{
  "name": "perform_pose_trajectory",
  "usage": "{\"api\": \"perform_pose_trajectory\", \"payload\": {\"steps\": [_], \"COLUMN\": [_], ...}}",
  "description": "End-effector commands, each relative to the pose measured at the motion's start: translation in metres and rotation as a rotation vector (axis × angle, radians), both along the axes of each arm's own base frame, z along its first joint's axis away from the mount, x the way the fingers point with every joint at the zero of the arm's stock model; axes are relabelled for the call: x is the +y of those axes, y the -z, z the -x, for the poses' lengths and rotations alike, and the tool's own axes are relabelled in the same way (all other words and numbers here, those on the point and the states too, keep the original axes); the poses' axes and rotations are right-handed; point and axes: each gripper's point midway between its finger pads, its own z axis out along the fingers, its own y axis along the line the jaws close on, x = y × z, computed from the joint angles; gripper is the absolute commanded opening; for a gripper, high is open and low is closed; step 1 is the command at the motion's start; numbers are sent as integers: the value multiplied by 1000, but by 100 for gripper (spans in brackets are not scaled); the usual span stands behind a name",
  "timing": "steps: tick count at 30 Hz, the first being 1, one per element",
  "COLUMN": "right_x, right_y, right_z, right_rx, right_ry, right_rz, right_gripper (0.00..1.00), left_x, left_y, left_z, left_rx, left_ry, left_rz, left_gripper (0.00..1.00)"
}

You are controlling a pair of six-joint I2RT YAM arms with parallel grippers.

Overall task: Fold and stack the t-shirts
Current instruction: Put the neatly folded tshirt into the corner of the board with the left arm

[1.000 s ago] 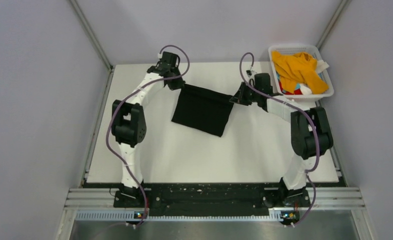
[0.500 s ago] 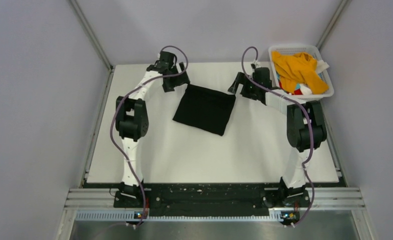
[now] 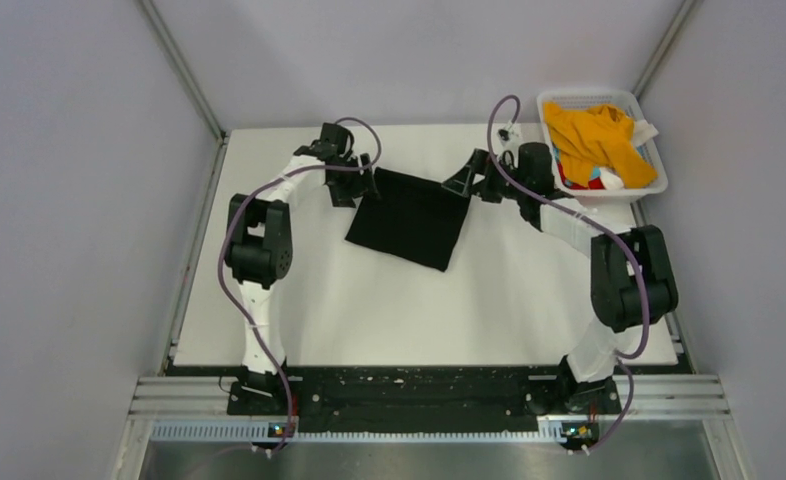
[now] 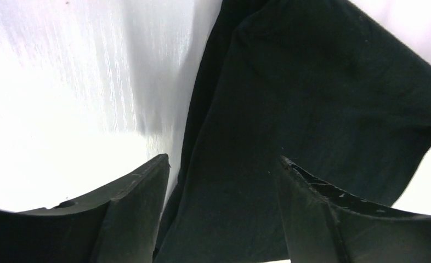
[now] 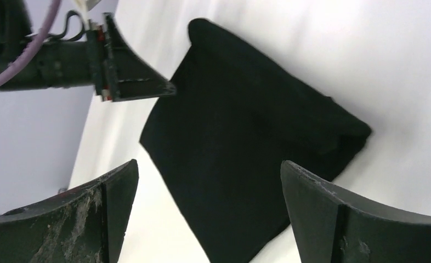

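Observation:
A black t-shirt lies folded into a flat rectangle on the white table, in its far middle part. My left gripper is open at the shirt's far left corner. In the left wrist view the black cloth lies under and between the spread fingers, untouched. My right gripper is open at the far right corner, its fingers wide apart above the shirt. An orange-yellow t-shirt sits crumpled in the basket with bits of red, blue and white cloth.
The white mesh basket stands at the table's far right corner, close behind the right arm. Grey walls enclose the table on the left, right and far sides. The arm bases sit on the black rail at the near edge.
Both grippers let go of the black shirt's far corners and opened. They drew back toward the far edge, then returned over the corners. The shirt has settled flat.

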Motion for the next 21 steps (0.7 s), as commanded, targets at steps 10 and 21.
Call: {"api": "perform_pose_trajectory", "payload": {"steps": [10,21], "right_x": [38,37], "right_y": [55,16], "right_z": [-75,-85], "right_rx": [84,51], "right_ry": [26,21], "right_rz": [-87,-137], "right_gripper": [99,99], "left_x": [6,0], "left_y": [44,46], "left_z": [15,16], "left_rx": [126,133], "left_ry": [25,55], "left_rz": [-57,-28], "left_gripper": [55,19]}}
